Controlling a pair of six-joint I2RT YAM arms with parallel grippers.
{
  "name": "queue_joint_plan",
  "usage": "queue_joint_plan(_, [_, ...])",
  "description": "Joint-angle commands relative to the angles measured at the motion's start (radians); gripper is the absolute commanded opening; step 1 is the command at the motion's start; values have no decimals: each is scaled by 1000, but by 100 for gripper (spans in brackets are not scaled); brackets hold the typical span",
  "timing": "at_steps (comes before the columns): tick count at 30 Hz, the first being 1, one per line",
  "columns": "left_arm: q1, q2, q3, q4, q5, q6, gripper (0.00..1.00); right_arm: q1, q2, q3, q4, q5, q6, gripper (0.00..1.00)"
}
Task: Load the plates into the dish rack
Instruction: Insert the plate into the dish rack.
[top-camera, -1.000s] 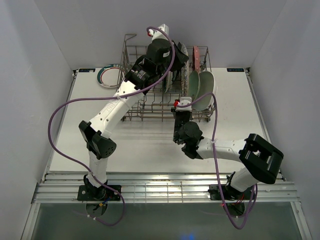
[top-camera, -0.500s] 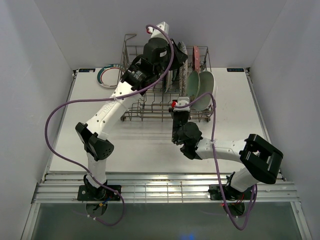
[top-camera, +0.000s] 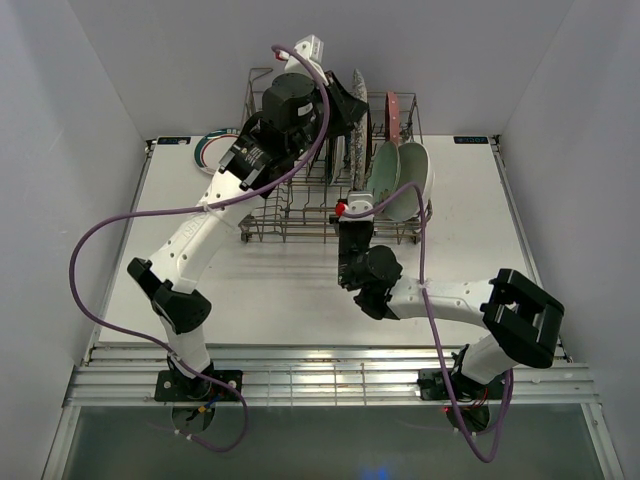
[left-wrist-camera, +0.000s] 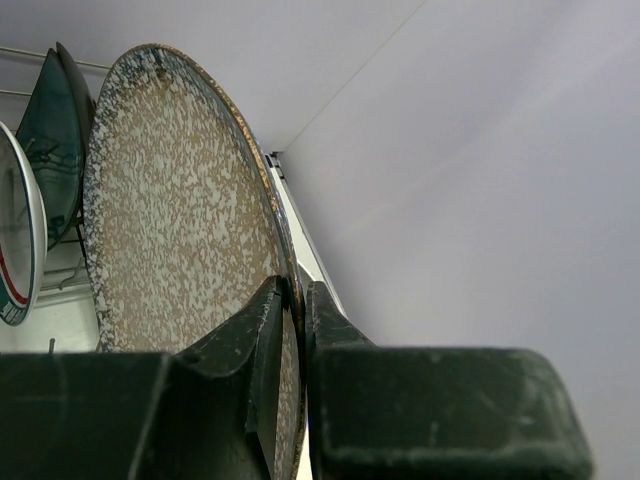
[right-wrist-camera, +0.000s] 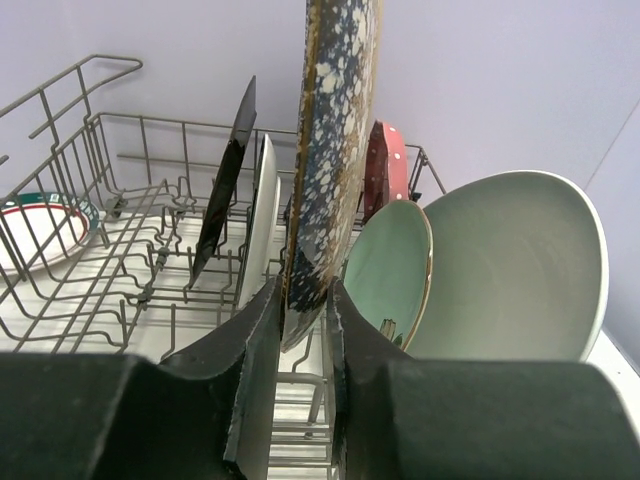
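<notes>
1. well, the white table (top-camera: 480, 230) takes up most of the top view, with both arm bases at its 6 o'clock edge.
2. the dish rack (top-camera: 300, 222) is grey wire with a looped handle at its 11 o'clock corner. it sits at 12 o'clock on the table, close to the back wall.
3. the left arm rises from 7 o'clock and reaches over the rack's far half. the right arm bends in from 5 o'clock to the rack's near rail.
4. the speckled plate (right-wrist-camera: 330, 130) stands on edge near the rack's middle and rises above the other plates. whether its lower edge touches the wires cannot be told.
5. on its 3 o'clock side, a white oval plate (right-wrist-camera: 510, 270) leans at the rack's right end. a mint plate (right-wrist-camera: 390, 270) leans just beside it, and a red scalloped plate (right-wrist-camera: 385, 160) stands behind them.
6. on its 9 o'clock side, a white plate (right-wrist-camera: 262, 210) and a black plate (right-wrist-camera: 228, 180) stand upright between the tines.
7. a rimmed plate (top-camera: 215, 150) with green and red bands lies flat on the table at 10 o'clock, outside the rack's left wall.
8. the left gripper (left-wrist-camera: 293, 290) is clamped on the speckled plate's rim, one finger on each face.
9. the right gripper (right-wrist-camera: 302, 290) has its fingers either side of that plate's lower edge with barely a gap. whether they press on it cannot be told.
</notes>
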Motion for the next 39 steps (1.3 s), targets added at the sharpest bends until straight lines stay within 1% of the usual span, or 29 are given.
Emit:
queue_joint_plan(1, [-44,-96,13,142,196,-34,0,12,23,61,228,-132,-19,8])
queue_joint_plan(10, [-44,-70,4,141,205,-34,0,13,38,32,244,-98,13,8])
queue_joint_plan(14, [-39,-62,10,134,184,-31,0,10,43,15,243,-93,37,8])
queue_joint_plan(18, [-19,-57,-2,133,190,-37,0,-3,43,13,168,-100,89,8])
queue_joint_plan(21, [10,-44,-7,133,217,-63,0,-22,34,10,113,-113,157,8])
queue_joint_plan(23, [25,-31,-5,133,240,-74,0,-37,21,6,41,-135,226,8])
queue_joint_plan(26, [53,-21,-10,134,256,-88,0,-51,18,7,-9,-140,263,8])
queue_joint_plan(30, [88,-1,-19,150,314,-111,0,-60,21,15,-61,-146,298,8])
queue_joint_plan(35, [102,22,-21,159,345,-126,0,-72,23,17,-140,-152,350,8])
queue_joint_plan(38, [111,36,-22,167,351,-123,0,-91,18,20,-188,-172,402,8])
queue_joint_plan(39, [113,39,-22,168,352,-122,0,-98,15,21,-228,-178,434,8])
